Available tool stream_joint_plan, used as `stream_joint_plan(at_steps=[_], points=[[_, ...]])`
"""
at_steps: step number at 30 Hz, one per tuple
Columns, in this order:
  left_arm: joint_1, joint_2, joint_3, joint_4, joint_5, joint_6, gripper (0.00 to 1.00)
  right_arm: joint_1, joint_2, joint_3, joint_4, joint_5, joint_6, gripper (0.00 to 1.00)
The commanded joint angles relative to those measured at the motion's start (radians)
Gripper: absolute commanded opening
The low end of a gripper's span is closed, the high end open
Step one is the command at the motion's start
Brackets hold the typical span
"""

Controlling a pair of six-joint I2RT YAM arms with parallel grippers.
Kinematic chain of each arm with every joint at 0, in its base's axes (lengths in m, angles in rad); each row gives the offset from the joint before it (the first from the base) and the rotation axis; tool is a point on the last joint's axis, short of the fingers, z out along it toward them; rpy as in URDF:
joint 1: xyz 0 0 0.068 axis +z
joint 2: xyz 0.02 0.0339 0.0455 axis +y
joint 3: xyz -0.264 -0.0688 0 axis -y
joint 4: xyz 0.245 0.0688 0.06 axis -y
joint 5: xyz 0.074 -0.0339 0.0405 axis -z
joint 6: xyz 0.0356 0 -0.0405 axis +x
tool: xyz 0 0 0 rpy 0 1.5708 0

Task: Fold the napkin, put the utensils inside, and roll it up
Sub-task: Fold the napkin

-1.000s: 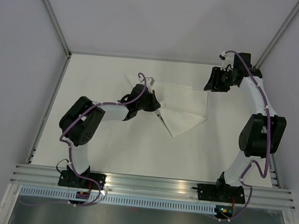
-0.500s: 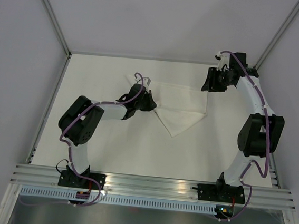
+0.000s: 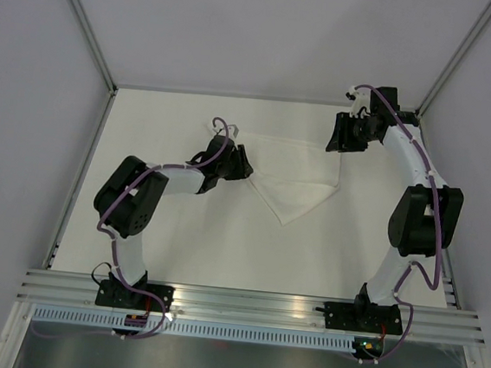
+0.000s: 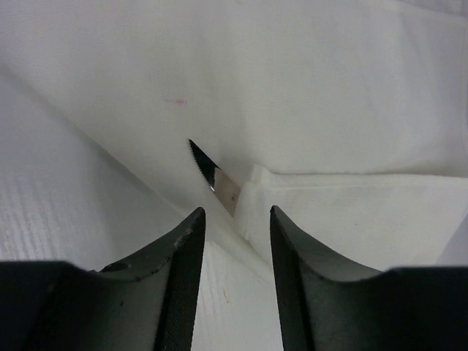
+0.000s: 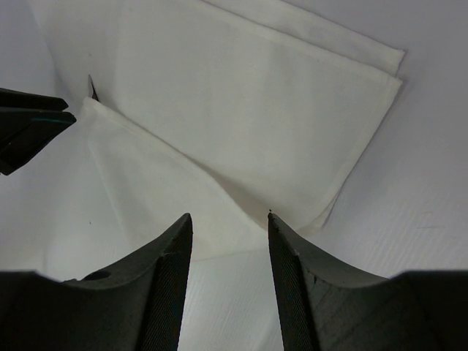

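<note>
Napkin (image 3: 303, 176) is laid folded on the table (image 3: 222, 243), the left claw (image 4: 235, 219) at its flap and the right claw (image 5: 228, 219) above its corner, both parted and empty. The knife (image 4: 216, 175), tucked under the flap, should be pinned as rolling is begun.

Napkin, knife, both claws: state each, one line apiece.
napkin: folded, lying flat, one fold covering most of the knife.
knife: tucked under the fold, only the blade tip showing.
left claw: open, empty, just short of the blade.
right claw: open, empty, above the napkin.
</note>
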Motion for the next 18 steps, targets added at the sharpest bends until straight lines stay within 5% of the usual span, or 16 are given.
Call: stream_joint_plan(at_steps=[1,5,18], points=[[0.045,-0.037,0.027,0.010,-0.020,-0.047,0.47,0.012,0.005,0.004,-0.012,0.018,-0.013,0.52],[0.094,-0.077,0.020,-0.005,-0.052,-0.057,0.59,0.023,0.007,0.004,-0.013,0.023,-0.017,0.52],[0.349,0.059,0.223,-0.094,0.034,-0.082,0.60,0.046,0.011,0.003,-0.010,0.015,-0.019,0.52]])
